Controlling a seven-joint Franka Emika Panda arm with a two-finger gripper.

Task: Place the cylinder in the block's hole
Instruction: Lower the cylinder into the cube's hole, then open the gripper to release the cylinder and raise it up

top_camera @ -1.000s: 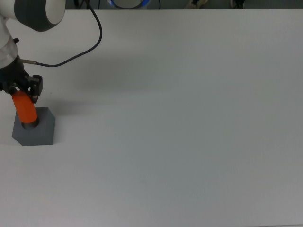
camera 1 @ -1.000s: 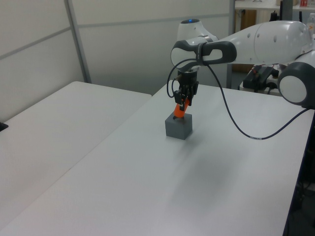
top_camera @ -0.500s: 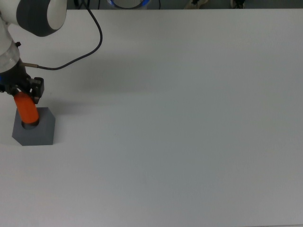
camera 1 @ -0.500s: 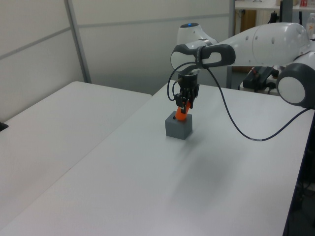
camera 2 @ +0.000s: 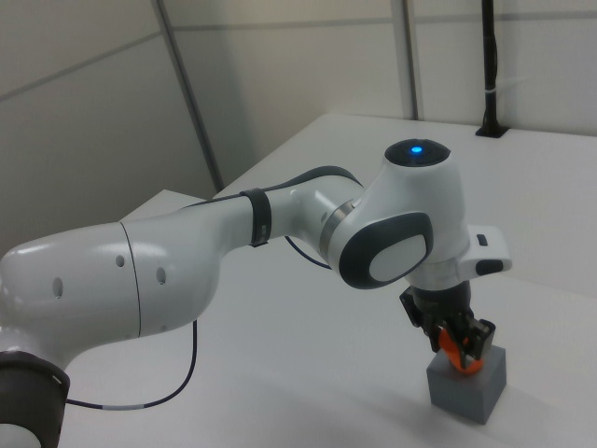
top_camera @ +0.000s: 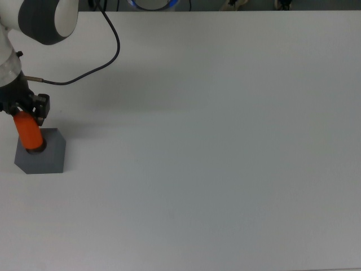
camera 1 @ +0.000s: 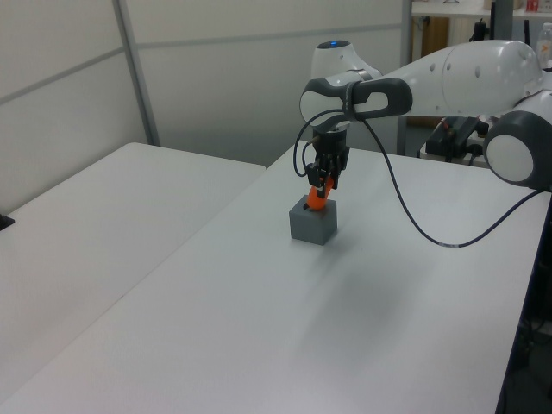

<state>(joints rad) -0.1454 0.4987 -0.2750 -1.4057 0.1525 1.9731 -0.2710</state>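
At the left edge of the top view, the gripper [top_camera: 23, 110] has its jaws clamped on the cylinder [top_camera: 28, 131], lower end entering the hole [top_camera: 36, 149] in the block [top_camera: 40, 153]. Insertion is under way, I'd say: the cylinder stands tilted and mostly proud, so seating and release remain.

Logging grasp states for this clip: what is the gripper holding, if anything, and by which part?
The gripper holds the orange cylinder by its upper end; its lower end sits in the grey block.
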